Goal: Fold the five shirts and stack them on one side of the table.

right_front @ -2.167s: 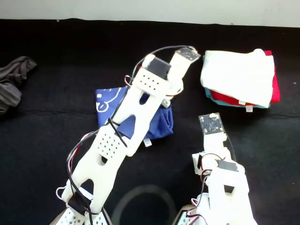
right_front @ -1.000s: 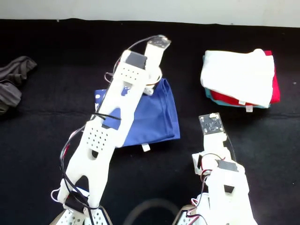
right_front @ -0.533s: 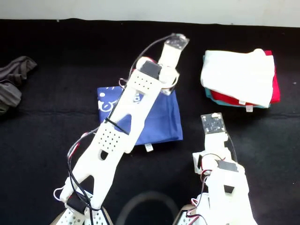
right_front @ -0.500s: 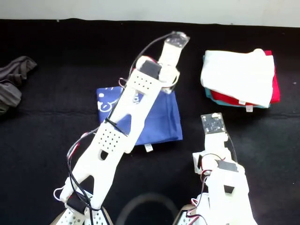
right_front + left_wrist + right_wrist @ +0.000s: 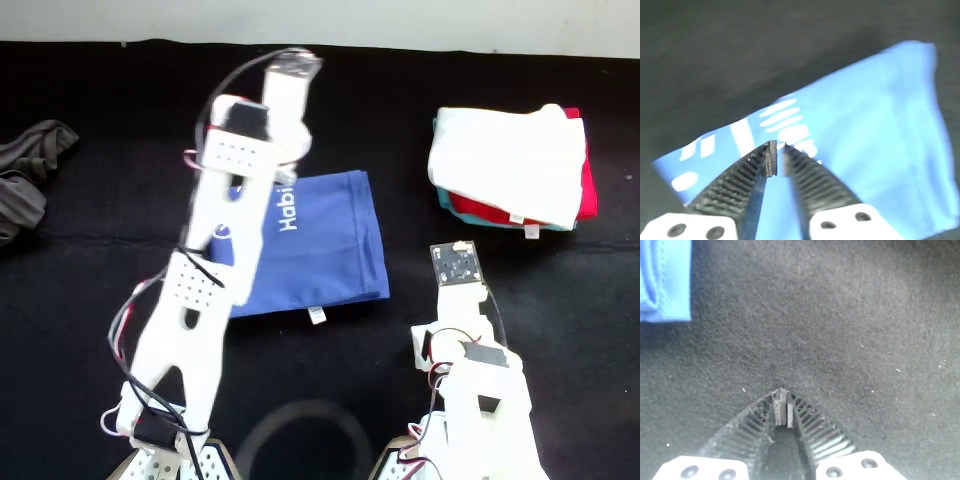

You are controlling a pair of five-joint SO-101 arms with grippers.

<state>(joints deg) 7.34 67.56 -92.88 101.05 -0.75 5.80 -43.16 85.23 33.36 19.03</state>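
Observation:
A blue shirt (image 5: 315, 245) with white print lies folded flat in the middle of the black table; the left wrist view looks down on its printed part (image 5: 865, 125). My left arm (image 5: 235, 160) stretches over the shirt's left edge. Its gripper (image 5: 778, 150) hangs above the shirt, shut with nothing between the fingers. A stack of folded shirts (image 5: 510, 160), white over red over teal, sits at the far right. A crumpled grey shirt (image 5: 25, 180) lies at the left edge. My right arm (image 5: 480, 380) is at the front right, its gripper (image 5: 782, 407) shut just above bare table.
The black cloth table (image 5: 120, 280) has free room at the front left and between the blue shirt and the stack. A corner of the blue shirt (image 5: 665, 280) shows in the right wrist view. A pale wall runs along the far edge.
My left arm has swung left from the blue shirt's far right corner. The shirt now lies spread wider and flatter with its print uncovered. The right arm has not moved.

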